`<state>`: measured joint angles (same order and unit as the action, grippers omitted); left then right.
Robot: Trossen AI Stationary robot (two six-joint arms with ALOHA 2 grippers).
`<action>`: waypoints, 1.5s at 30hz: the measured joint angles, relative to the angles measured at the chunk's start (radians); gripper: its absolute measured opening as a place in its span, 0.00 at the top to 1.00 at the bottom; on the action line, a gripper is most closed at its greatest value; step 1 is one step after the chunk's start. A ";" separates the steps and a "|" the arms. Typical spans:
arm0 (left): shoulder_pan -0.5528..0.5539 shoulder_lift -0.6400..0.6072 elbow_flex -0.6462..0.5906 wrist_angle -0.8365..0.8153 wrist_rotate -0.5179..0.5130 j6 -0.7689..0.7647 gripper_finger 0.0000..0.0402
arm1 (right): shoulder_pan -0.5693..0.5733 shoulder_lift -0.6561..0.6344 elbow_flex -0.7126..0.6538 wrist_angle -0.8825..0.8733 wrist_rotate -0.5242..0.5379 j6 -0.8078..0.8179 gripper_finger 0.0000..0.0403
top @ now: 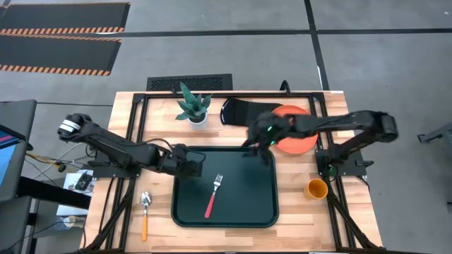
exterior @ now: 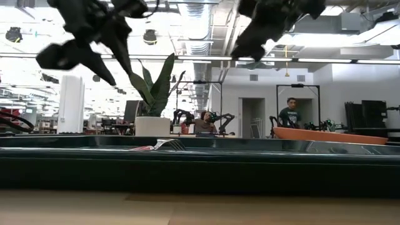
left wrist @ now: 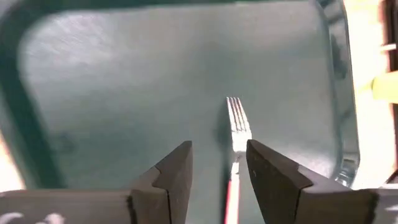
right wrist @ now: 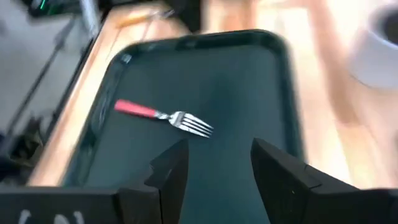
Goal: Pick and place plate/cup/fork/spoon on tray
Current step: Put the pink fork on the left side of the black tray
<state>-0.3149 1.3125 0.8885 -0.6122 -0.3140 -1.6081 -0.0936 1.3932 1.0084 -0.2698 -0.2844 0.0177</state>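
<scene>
fork [top: 214, 195] lies on tray [top: 265, 212]. left gripper [top: 192, 166] and right gripper [top: 256, 149] hover open, empty. next: likely plate [top: 296, 140].

Plate [top: 300, 140] part hidden under right arm, beside tray [top: 224, 212] far right corner. In low view tray rim [exterior: 200, 164] part hides fork, head and some red handle peeking above tray; spoon, cup out of sight. Fork handle [left wrist: 232, 198] cut off between left gripper fingers [left wrist: 177, 174]. Right wrist view motion-blurred; white pot [right wrist: 379, 46] beyond tray cut by edge.
</scene>
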 joint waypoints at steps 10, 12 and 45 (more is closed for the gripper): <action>0.002 -0.108 0.022 -0.272 -0.039 -0.017 0.66 | 0.075 0.321 0.092 0.233 -0.128 -0.339 0.50; 0.002 -0.107 0.022 -0.287 -0.026 -0.012 0.66 | 0.091 0.376 0.115 0.223 -0.129 -0.423 0.50; -0.005 -0.102 0.022 -0.296 -0.089 0.126 0.66 | 0.190 0.689 0.256 0.250 0.163 -0.593 0.75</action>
<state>-0.3202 1.2106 0.9108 -0.9077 -0.4032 -1.4822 0.0968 2.0823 1.2644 -0.0198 -0.1211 -0.5755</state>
